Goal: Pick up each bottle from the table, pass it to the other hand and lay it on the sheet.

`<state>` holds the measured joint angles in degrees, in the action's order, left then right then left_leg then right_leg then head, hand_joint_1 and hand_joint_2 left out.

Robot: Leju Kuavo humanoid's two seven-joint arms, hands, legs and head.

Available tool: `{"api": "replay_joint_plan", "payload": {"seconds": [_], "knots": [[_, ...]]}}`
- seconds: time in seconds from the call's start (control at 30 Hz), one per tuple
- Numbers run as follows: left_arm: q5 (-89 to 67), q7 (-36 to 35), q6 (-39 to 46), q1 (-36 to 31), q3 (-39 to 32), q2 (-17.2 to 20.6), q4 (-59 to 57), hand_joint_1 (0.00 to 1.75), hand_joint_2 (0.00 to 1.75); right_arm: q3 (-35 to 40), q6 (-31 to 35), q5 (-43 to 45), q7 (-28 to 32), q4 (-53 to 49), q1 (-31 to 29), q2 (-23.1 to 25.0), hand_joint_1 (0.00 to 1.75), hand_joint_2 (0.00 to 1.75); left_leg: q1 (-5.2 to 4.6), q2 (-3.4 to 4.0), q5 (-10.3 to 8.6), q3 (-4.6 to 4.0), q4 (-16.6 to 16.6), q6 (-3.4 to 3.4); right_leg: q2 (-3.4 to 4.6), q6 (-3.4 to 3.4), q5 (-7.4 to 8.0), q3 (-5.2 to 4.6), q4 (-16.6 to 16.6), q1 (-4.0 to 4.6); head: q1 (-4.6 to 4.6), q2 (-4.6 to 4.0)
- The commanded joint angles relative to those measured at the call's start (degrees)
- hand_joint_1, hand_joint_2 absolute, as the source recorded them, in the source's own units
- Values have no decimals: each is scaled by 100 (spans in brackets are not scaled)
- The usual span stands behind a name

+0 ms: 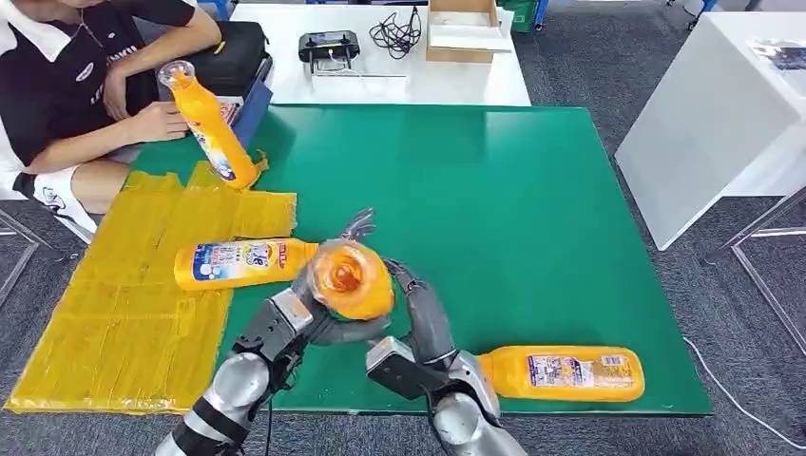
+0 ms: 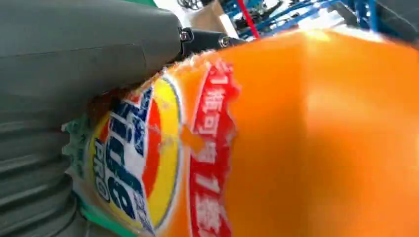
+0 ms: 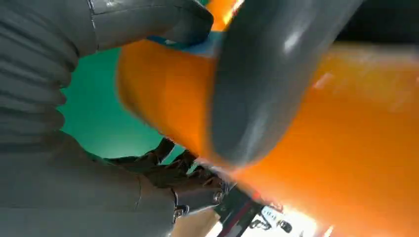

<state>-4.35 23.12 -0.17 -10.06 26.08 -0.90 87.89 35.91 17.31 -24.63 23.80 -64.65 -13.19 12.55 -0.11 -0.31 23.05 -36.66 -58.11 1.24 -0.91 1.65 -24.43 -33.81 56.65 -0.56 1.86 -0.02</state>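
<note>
Both arms meet mid-front, left hand (image 1: 318,309) and right hand (image 1: 425,318) with fingers curled, facing each other.

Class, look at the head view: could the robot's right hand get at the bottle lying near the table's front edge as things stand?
Probably not yet: the right hand and left hand both grip the raised bottle. The lying bottle sits unobstructed beside the right arm.

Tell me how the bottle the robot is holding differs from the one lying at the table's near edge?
The held bottle is up off the table, gripped between the left hand and right hand; the near-edge bottle lies untouched on the green table. The held one points end-on at the head camera; the other lies on its side, label up. Both are orange bottles with printed labels.
</note>
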Motion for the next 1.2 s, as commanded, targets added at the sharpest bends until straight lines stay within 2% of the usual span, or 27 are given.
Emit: {"api": "replay_joint_plan", "payload": {"seconds": [0.03,0.27,0.3,0.87,0.9,0.93,0.97,1.0,1.03,1.07,1.1,1.13,1.2], "knots": [[102,8,31,-278,131,-37,-349,0,175,542,-118,6,-39,826,-367,-95,175,175,1,0,3,16,5,-5,1,-3,-2,19,-7,0,-2,0],[428,100,211,-306,11,-96,-251,0,175,772,-195,63,-67,1214,-448,-63,175,175,3,-1,8,32,8,-11,2,-6,-6,35,-12,2,-2,0],[467,138,284,-289,-33,-129,-231,175,175,778,-171,67,-74,1235,-455,-62,175,175,2,-5,5,25,8,-9,-3,-5,-5,28,-11,2,0,0],[503,175,551,-340,-35,-142,-391,175,175,608,36,197,-76,1027,-379,-123,175,175,2,-9,1,10,3,-5,-10,-2,-2,10,-7,1,-2,0],[496,181,565,-336,-35,-143,-384,175,175,567,76,223,-62,985,-361,-122,133,175,3,-13,4,23,5,-8,-12,-4,-6,25,-10,2,0,0],[400,208,661,-326,-28,-135,-369,175,175,501,160,256,-36,873,-315,-130,7,175,1,-12,2,17,5,-7,-12,-3,-5,18,-9,1,0,0],[299,226,761,-323,-28,-124,-364,175,175,453,189,292,-35,812,-284,-136,0,175,3,-15,5,23,4,-8,-14,-4,-9,27,-9,2,-2,0],[-235,340,1289,-311,-55,-85,-318,175,175,390,200,325,-52,624,-223,-186,0,175,3,-14,3,16,4,-7,-14,-3,-6,19,-9,3,0,0],[-1427,512,2423,-274,-139,-54,-211,175,175,326,381,138,-98,244,-101,-310,0,175,-1,-10,2,10,3,-5,-10,-2,-4,10,-6,-1,0,0],[-2314,356,3023,-228,-166,-19,-71,175,175,253,379,-22,-249,-220,52,-454,0,175,2,-12,6,23,4,-8,-11,-4,-9,25,-8,1,-2,0],[-3830,-275,3520,-236,-256,74,-34,175,175,136,490,-278,-364,-603,154,-625,0,175,1,-15,5,15,2,-6,-13,-2,-8,17,-6,1,-2,0],[-4786,-842,3541,-235,-400,218,-3,175,175,-30,517,-518,-480,-987,275,-788,0,175,-1,-10,3,8,1,-5,-9,-2,-5,11,-4,-1,0,0],[-5938,-1530,3378,-269,-662,481,-3,175,175,-462,414,-948,-662,-1691,606,-1027,0,175,2,-8,6,9,-1,-6,-8,-2,-7,12,-4,2,0,0]]}}
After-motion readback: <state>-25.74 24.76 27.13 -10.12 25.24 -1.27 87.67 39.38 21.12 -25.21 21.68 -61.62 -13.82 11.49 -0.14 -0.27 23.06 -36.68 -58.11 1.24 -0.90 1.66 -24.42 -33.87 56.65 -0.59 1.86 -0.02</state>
